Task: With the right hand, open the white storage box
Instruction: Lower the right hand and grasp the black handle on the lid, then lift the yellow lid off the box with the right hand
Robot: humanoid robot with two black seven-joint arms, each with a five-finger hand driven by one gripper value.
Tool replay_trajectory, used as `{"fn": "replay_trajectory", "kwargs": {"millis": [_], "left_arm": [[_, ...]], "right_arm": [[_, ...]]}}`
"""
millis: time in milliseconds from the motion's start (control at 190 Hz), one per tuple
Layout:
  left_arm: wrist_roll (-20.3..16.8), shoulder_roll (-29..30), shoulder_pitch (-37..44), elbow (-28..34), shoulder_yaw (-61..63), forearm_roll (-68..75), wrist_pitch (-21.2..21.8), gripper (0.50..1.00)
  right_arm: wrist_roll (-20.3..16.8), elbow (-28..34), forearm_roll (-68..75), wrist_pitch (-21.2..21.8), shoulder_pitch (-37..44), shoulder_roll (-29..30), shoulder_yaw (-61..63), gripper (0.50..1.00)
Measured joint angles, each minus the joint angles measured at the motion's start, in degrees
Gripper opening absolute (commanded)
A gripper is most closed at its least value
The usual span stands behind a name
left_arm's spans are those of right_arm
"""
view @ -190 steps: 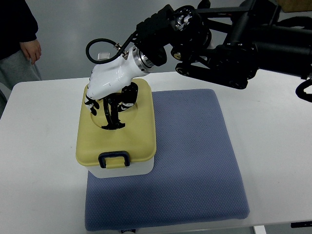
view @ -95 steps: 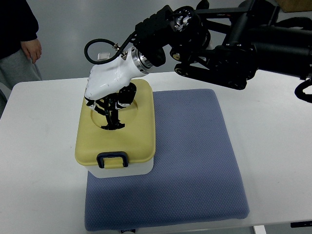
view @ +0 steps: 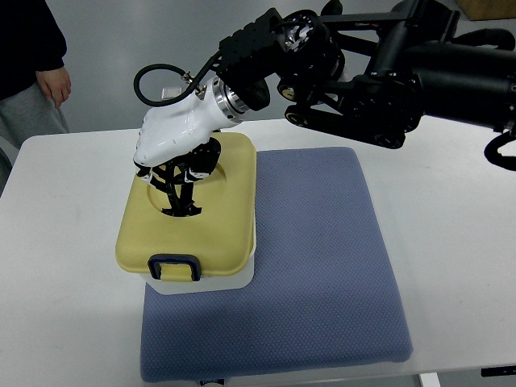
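The white storage box stands on the far left corner of a blue mat. Its yellow lid sits skewed to the left, so the box's white rim shows at the lower right. My right hand, white with black fingers, reaches down into the round recess on top of the lid. Its fingers are curled around the black lid handle. A dark blue latch sits on the lid's near edge. The left arm does not show.
The mat lies on a white table. A person stands at the far left corner, one hand hanging near the table edge. My black right arm spans the upper right.
My right hand has drawn up and to the left with the handle. The lid has shifted left and come off square with the box.
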Motion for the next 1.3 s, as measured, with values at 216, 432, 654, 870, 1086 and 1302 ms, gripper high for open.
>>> {"fn": "replay_trajectory", "kwargs": {"millis": [216, 432, 654, 870, 1086, 1302], "left_arm": [[0.0, 0.0, 0.0, 0.0, 0.0, 0.0, 0.0, 1.000], [0.0, 0.0, 0.0, 0.0, 0.0, 0.0, 0.0, 1.000], [0.0, 0.0, 0.0, 0.0, 0.0, 0.0, 0.0, 1.000], [0.0, 0.0, 0.0, 0.0, 0.0, 0.0, 0.0, 1.000], [0.0, 0.0, 0.0, 0.0, 0.0, 0.0, 0.0, 1.000], [0.0, 0.0, 0.0, 0.0, 0.0, 0.0, 0.0, 1.000]], "right_arm": [[0.1, 0.0, 0.8, 0.0, 1.5, -1.6, 0.4, 0.500], [0.2, -0.9, 1.4, 0.2, 2.0, -4.9, 2.2, 0.500], [0.2, -4.5, 1.4, 0.1, 1.5, -9.1, 2.3, 0.500], [0.4, -9.3, 1.3, -1.5, -1.4, -12.8, 1.4, 0.500], [0.3, -13.3, 1.1, -3.7, -6.1, -15.9, 1.1, 0.500], [0.9, -16.5, 1.0, -5.4, -11.4, -18.8, 1.0, 0.500]]}}
